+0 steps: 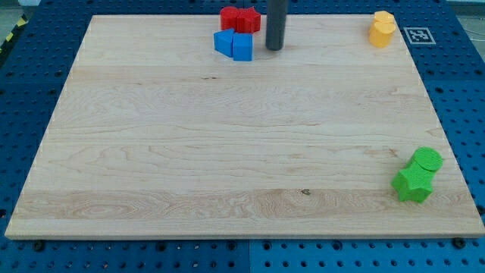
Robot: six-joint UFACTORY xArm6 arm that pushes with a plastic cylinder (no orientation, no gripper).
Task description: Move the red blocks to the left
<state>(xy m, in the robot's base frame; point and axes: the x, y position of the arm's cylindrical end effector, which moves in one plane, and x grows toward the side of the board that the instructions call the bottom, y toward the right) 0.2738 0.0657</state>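
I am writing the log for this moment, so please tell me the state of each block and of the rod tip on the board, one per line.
my tip: on the board, just to the view's right of the red and blue blocks.
red blocks: two, close together at the view's top edge.
blue blocks: two, side by side, right below the red ones.
yellow blocks: two together, top right corner.
green blocks: two together, bottom right.
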